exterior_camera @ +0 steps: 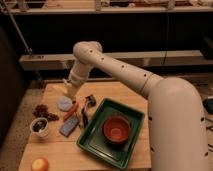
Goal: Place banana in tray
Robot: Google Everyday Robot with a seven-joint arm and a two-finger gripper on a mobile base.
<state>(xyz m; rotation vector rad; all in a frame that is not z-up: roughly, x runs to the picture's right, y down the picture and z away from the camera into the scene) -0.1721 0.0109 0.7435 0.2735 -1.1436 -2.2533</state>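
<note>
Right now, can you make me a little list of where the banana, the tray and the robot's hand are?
hand: over the far left part of the table
banana: pale yellow, right at the hand, not in the tray
tray: dark green, on the table, nearer and to the right of the hand
inside the tray: red bowl
also on the table: carrot, round orange fruit
</note>
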